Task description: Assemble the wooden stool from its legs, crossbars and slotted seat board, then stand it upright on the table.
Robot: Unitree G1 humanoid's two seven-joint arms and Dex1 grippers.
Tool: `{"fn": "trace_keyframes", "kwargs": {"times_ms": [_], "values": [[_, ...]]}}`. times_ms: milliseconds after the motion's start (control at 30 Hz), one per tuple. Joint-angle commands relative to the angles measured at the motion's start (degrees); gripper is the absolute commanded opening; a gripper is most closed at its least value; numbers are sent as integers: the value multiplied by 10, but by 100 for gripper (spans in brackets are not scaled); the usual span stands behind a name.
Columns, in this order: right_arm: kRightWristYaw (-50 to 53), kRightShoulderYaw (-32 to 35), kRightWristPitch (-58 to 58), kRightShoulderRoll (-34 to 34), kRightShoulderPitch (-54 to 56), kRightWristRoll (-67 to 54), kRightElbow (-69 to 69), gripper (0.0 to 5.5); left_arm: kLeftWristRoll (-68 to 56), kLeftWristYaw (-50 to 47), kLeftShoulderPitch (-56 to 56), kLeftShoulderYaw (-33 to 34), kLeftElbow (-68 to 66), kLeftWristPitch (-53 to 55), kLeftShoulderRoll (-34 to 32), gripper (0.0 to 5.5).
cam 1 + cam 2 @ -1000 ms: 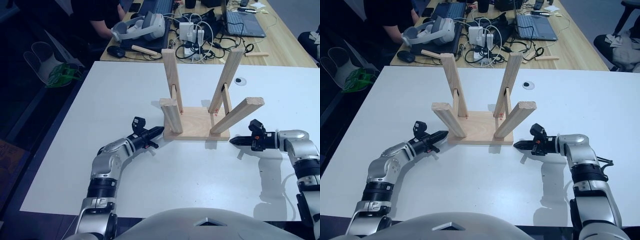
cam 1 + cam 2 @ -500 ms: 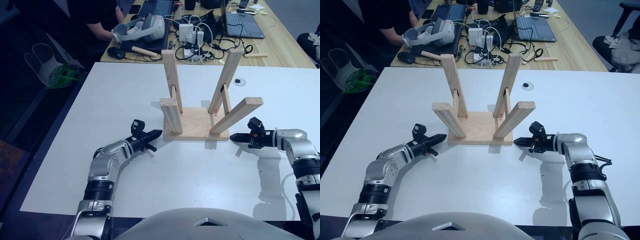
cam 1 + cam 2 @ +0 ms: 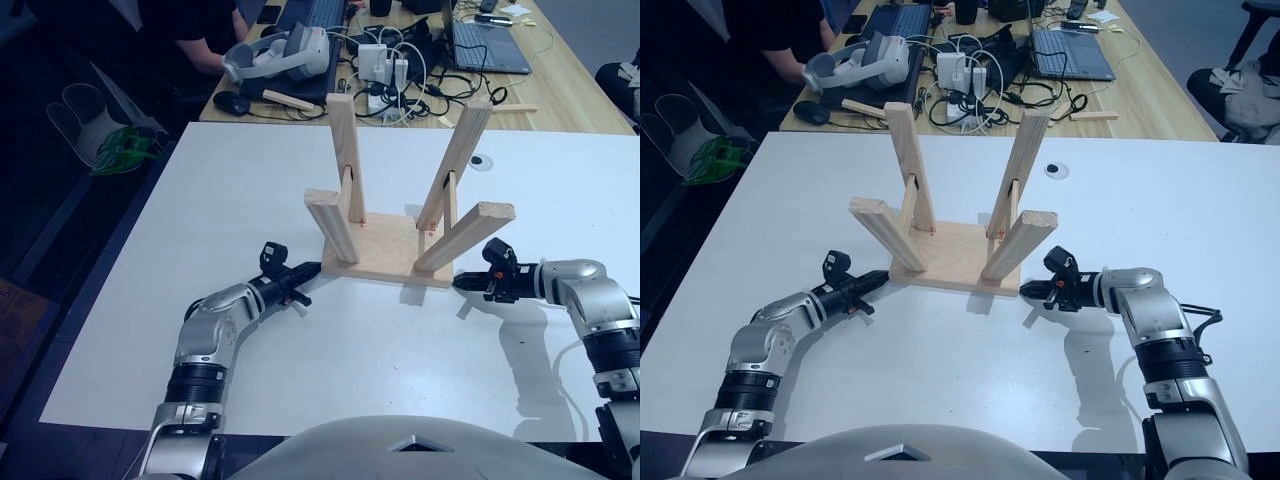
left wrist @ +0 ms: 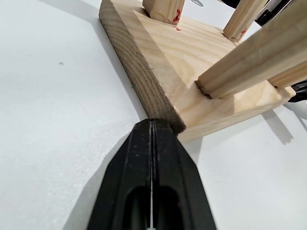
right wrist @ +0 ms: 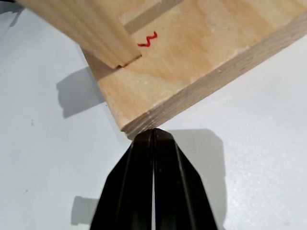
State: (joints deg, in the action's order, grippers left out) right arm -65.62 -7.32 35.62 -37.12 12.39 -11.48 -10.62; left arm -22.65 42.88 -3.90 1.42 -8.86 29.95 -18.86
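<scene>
On the white table I see the stool looking assembled but upside down, seat board flat, legs up, with my left fingers and right fingers clenched empty at its near corners, so flipping it upright remains.

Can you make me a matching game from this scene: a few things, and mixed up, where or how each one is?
1 seat board
2 left gripper
3 right gripper
4 white headset

a on the wooden desk behind
b fingers shut, at the board's near left corner
c flat on the white table, legs up
d fingers shut, at the board's near right corner

Pairs: 1-c, 2-b, 3-d, 4-a
</scene>
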Motion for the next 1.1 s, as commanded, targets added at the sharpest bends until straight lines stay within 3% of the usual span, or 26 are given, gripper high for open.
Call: {"fn": "trace_keyframes", "kwargs": {"times_ms": [33, 667, 933, 1100], "values": [[-9, 14, 26, -5, 4, -33, 21, 0, -21, 18, -8, -2, 11, 13, 4, 1], [-81, 49, -81, 0, 68, -52, -211, 0, -100, 57, -3, 9, 82, 88, -18, 1], [-75, 41, -126, -1, 77, -31, -255, 0, -10, -25, -23, 10, -3, 1, -19, 1], [-70, 35, -136, 4, 78, -20, -260, 0, -10, -8, -20, -3, -1, 7, -17, 1]]}}
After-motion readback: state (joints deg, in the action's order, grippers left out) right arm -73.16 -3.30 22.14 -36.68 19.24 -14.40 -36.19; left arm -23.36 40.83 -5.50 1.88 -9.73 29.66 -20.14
